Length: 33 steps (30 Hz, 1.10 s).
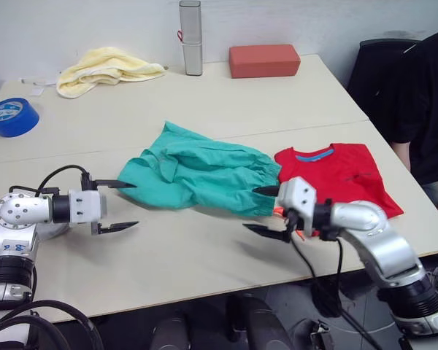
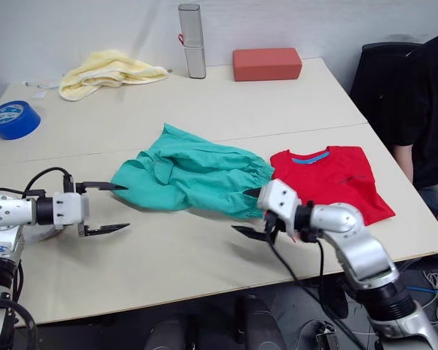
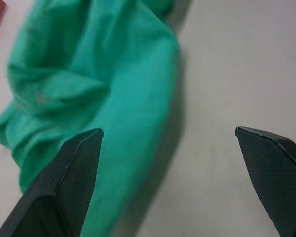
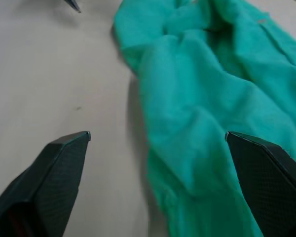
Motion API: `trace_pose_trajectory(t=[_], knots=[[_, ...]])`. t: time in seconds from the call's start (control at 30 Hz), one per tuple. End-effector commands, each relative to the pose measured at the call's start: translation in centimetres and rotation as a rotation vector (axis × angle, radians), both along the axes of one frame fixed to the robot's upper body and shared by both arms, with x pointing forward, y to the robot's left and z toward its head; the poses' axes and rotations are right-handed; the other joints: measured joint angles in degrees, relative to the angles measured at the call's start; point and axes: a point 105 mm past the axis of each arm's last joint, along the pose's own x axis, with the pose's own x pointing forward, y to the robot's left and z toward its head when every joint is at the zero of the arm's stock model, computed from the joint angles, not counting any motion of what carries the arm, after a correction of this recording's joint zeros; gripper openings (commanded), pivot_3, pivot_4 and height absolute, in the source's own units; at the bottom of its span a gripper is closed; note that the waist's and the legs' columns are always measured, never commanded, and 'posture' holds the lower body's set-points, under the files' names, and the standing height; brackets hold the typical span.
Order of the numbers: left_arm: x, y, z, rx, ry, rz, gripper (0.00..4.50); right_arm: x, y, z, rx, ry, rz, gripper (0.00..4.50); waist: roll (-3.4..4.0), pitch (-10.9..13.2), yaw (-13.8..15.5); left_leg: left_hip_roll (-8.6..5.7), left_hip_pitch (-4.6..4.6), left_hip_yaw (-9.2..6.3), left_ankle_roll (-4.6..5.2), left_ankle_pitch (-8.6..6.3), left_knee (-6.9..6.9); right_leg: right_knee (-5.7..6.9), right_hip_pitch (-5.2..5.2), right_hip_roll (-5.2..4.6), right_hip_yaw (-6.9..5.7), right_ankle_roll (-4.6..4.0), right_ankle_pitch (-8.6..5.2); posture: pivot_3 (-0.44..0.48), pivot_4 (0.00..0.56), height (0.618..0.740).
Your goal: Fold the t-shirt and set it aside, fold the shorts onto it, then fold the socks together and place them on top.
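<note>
The teal-green shorts (image 1: 197, 173) lie crumpled in the middle of the table. The red t-shirt (image 1: 343, 175) lies folded to their right, its blue collar band facing the far side. My left gripper (image 1: 126, 205) stands open at the shorts' left end, one finger above the fabric edge. At the shorts' right end, over the near edge, my right gripper (image 1: 266, 211) is open. The shorts (image 3: 89, 98) fill much of the left wrist view between the fingers, and the shorts (image 4: 212, 98) lie ahead of the right fingers too. The socks are mostly hidden behind my left gripper.
A pale yellow cloth (image 1: 106, 69) lies at the back left, a blue tape roll (image 1: 11, 117) at the far left, a grey upright case (image 1: 191, 38) and a red block (image 1: 264, 60) at the back. A person in black (image 1: 427, 102) sits at the right.
</note>
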Motion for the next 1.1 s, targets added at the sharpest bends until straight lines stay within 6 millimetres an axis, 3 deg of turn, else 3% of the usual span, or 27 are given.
trace_pose_trajectory(t=[0.03, 0.27, 0.33, 0.37, 0.47, 0.6, 0.73, 0.87, 1.0, 1.1], knots=[[1.7, -0.3, -0.1, 0.059, -0.103, 0.032, 4.50, 1.2, 1.0, 0.0, -0.049, -0.130, -0.033, 4.47, -0.09, -0.05, 0.15, -0.02, -0.06, -0.01, 0.05, 0.03, 0.03, -0.05, 0.00, 0.00, 0.00, 0.04, 0.07, 0.000, 0.150, 0.740], [4.3, -1.8, -1.1, 0.103, -0.151, 0.065, 4.50, 3.3, 1.7, -1.6, -0.161, -0.238, -0.049, 4.47, -0.12, -0.08, 0.38, -0.05, -0.08, 0.26, 0.25, 0.04, 0.07, 0.06, 0.04, -0.18, -0.06, 0.15, 0.18, 0.000, 0.150, 0.740], [4.8, -1.8, -2.0, 0.107, -0.114, 0.095, 4.50, 3.6, 1.9, -1.9, -0.165, -0.250, -0.041, 4.09, -0.11, -0.08, 0.40, -0.05, -0.07, 0.35, 0.24, 0.03, 0.07, 0.09, 0.04, -0.16, -0.11, 0.14, 0.18, 0.000, 0.150, 0.740], [5.0, -1.7, -2.3, 0.114, -0.101, 0.116, 4.50, 3.6, 2.1, -1.9, -0.165, -0.259, -0.034, 3.83, -0.09, -0.10, 0.37, -0.09, -0.05, 0.38, 0.24, 0.04, 0.07, 0.11, 0.03, -0.15, -0.11, 0.13, 0.18, 0.000, 0.150, 0.740], [5.5, -1.5, -3.2, 0.090, -0.052, 0.171, 3.95, 3.7, 2.3, -1.8, -0.174, -0.284, -0.009, 2.86, 0.03, -0.18, 0.31, -0.17, 0.05, 0.40, 0.20, 0.08, 0.09, 0.15, 0.11, -0.15, -0.11, 0.09, 0.20, 0.000, 0.150, 0.740], [4.3, -2.2, -5.7, -0.010, 0.182, 0.174, 2.71, 3.9, 2.0, -1.6, -0.160, -0.296, 0.007, 1.43, 0.20, -0.36, 0.36, -0.22, 0.09, 0.37, 0.17, 0.21, 0.10, 0.15, 0.17, -0.11, -0.10, 0.05, 0.19, 0.000, 0.150, 0.740], [2.9, -2.7, -6.7, -0.087, 0.332, 0.150, 1.36, 3.5, 1.1, -1.2, -0.148, -0.300, 0.049, 0.02, 0.38, -0.49, 0.14, -0.21, 0.32, 0.37, 0.12, 0.15, 0.08, 0.16, 0.41, -0.09, -0.10, 0.05, 0.18, 0.000, 0.150, 0.740], [1.7, -2.4, -6.8, -0.117, 0.399, 0.138, 0.04, 3.2, 0.1, -1.0, -0.129, -0.288, 0.078, 0.00, 0.42, -0.51, -0.03, 0.01, 0.96, 0.20, 0.10, -0.23, 0.04, 0.10, 1.00, -0.05, -0.08, 0.14, -0.09, 0.000, 0.150, 0.740], [-0.4, -2.4, -5.7, -0.155, 0.453, 0.081, 0.02, 2.6, -0.5, -0.7, -0.112, -0.285, 0.122, 0.00, 0.48, -0.54, -0.44, 0.10, 0.97, 0.14, -0.09, -0.32, 0.04, 0.08, 0.97, -0.06, 0.03, 0.27, -0.21, 0.000, 0.150, 0.740], [-3.4, -2.8, -4.6, -0.155, 0.495, 0.013, 0.02, 1.3, -0.8, -0.7, -0.095, -0.254, 0.193, 0.00, 0.49, -0.54, -1.23, 0.23, 0.96, 0.19, -0.16, -0.44, 0.02, 0.04, 0.94, -0.04, 0.08, 0.30, -0.36, 0.000, 0.150, 0.740]])
